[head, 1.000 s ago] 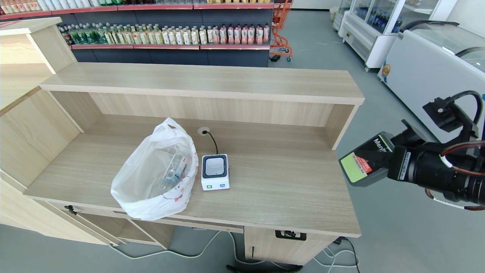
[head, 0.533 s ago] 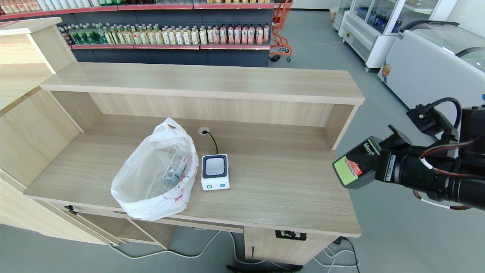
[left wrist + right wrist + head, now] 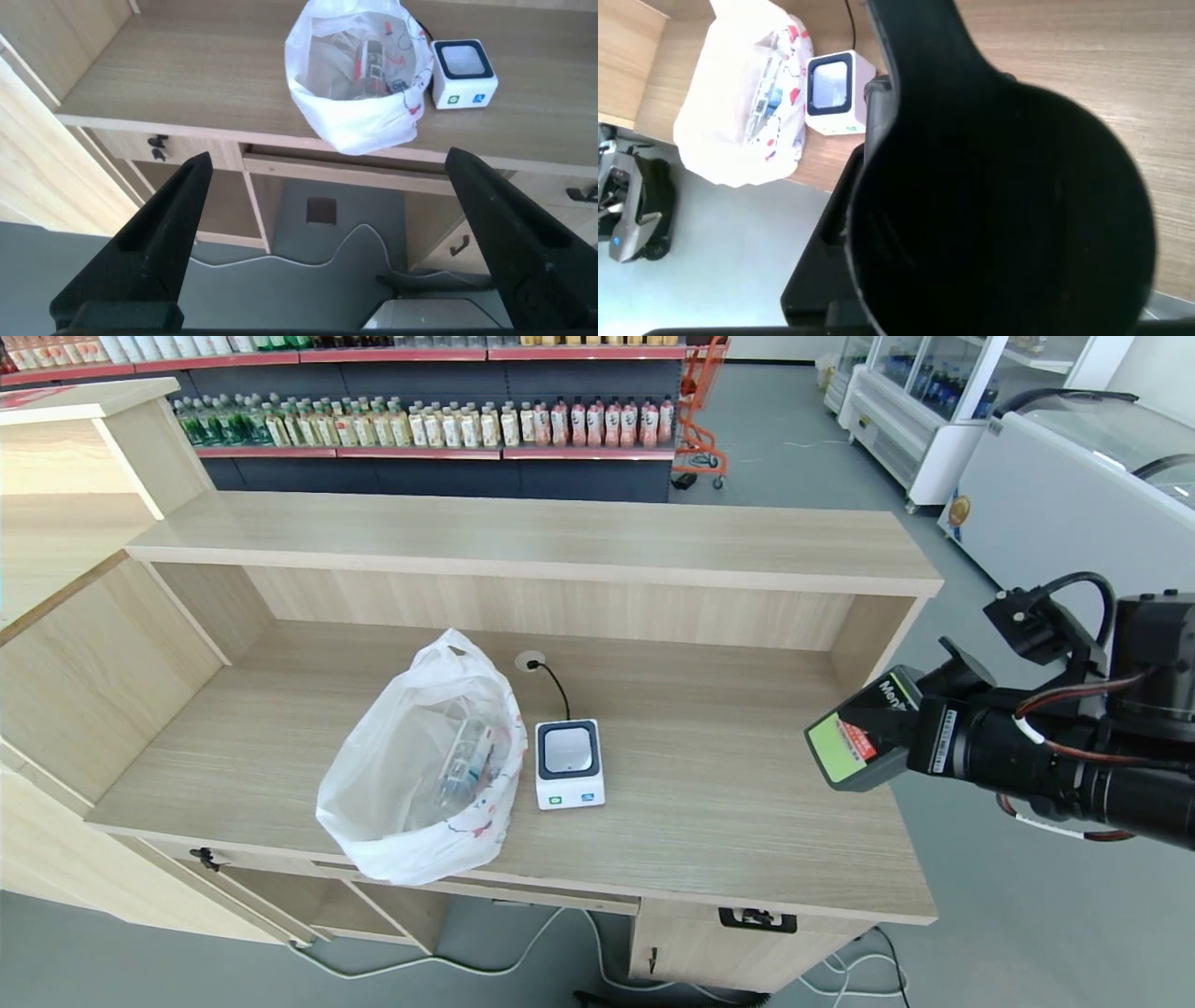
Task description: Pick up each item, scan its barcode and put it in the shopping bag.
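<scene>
At the counter's [image 3: 709,831] right end, the right hand [image 3: 898,735] grips a dark item [image 3: 845,753], far from the bag [image 3: 401,784].

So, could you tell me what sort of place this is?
Probably a small supermarket's checkout: a wooden counter with a barcode scanner and shopping bag, shelves of bottled drinks behind, and chest freezers.

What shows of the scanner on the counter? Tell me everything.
The scanner is a small white box, seemingly plastic, with a dark-framed pale window on top and green and blue marks on its front. It sits upright on the wooden counter, close beside the bag; whether they touch is unclear. A black cable runs from its back into a round hole in the counter.
</scene>
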Tool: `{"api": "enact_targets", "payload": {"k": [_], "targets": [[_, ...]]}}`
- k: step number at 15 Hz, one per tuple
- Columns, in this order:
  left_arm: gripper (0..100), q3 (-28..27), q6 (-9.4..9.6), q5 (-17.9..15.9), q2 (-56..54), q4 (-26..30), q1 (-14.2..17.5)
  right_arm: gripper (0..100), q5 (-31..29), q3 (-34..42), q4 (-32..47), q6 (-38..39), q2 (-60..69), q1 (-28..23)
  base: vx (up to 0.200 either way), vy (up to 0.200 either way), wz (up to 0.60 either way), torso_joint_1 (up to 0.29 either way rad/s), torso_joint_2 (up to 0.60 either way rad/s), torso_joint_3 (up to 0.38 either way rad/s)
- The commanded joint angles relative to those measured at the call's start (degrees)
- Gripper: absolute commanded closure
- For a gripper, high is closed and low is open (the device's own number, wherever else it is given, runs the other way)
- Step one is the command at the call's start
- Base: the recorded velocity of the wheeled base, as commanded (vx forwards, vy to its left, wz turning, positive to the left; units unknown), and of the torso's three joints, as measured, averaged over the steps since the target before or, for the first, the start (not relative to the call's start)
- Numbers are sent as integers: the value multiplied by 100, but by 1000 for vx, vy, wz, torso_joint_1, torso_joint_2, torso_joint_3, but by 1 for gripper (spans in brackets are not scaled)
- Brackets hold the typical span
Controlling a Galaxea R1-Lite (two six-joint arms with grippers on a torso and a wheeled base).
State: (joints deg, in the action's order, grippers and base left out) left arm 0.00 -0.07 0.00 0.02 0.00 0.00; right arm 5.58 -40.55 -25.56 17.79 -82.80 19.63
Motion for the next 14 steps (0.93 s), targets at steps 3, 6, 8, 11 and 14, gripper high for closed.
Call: {"api": "enact_targets", "payload": {"k": [3,6,8,11,14], "targets": [[0,-9,-1,0,-2,0,0,100,39,-393,-1,-3,-430,15,0,200,0,1,2,2],[0,0,7,0,-2,0,0,100,13,-858,-63,-12,-1010,15,0,200,0,2,1,4],[0,0,7,0,-2,0,0,100,13,-911,-186,-12,-1195,15,0,200,0,2,7,2],[0,0,-1,0,-2,0,0,100,-5,-990,-907,-47,-2039,94,0,67,0,-1,2,-2],[0,0,-1,0,-2,0,0,100,-13,-1280,-959,-56,-2522,112,0,0,0,0,0,0]]}}
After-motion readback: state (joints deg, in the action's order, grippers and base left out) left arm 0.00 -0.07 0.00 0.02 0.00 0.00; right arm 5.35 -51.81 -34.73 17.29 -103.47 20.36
